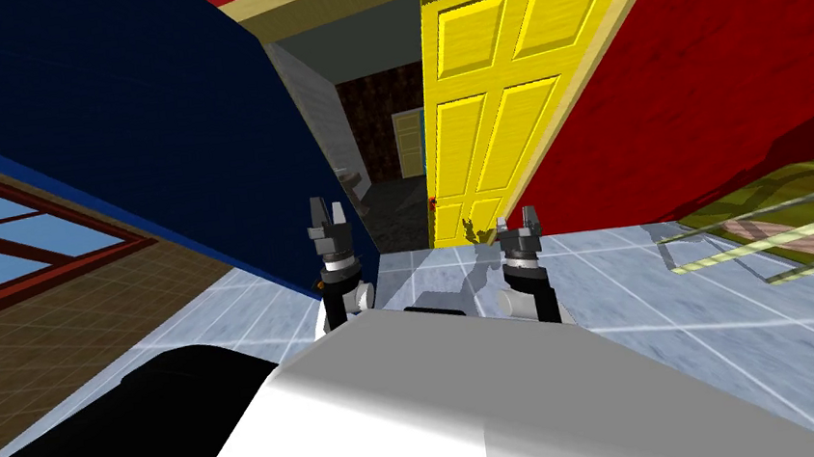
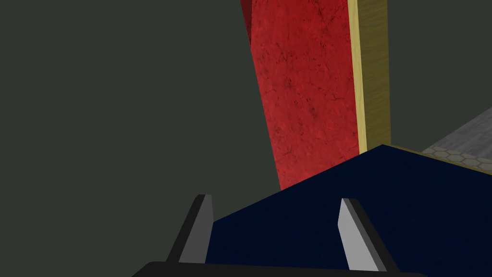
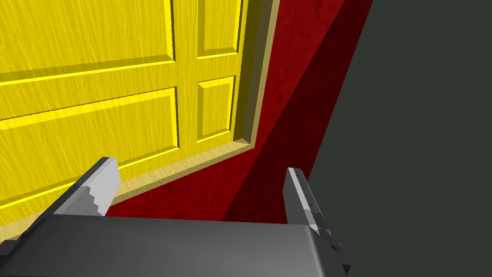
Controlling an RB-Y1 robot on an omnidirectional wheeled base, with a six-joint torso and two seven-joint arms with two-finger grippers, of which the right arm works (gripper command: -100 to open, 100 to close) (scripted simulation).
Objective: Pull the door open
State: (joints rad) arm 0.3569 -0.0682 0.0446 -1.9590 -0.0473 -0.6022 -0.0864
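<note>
Far left in the head view, a red-framed window [image 1: 7, 231] is sitting in a brown wall. Next to it a dark blue door [image 1: 140, 127] is running toward the doorway. The left gripper [image 1: 328, 219] is hanging just beside that door's end with nothing in it. Its wrist view is showing the fingers [image 2: 202, 226] spread wide, pointing past the blue door at a red wall [image 2: 307, 96] and a pale wood door frame [image 2: 370, 72].

The head view is adding the bigger picture: the yellow door [image 1: 487, 104] is standing ajar. A dim room is showing through the gap on its left, and there's a tiny red handle [image 1: 432, 203] at its free edge. The right gripper [image 1: 518, 224] is hovering near the door's lower part, also spread and holding nothing. Its wrist view is giving the door panels and a frame corner up close.
</note>
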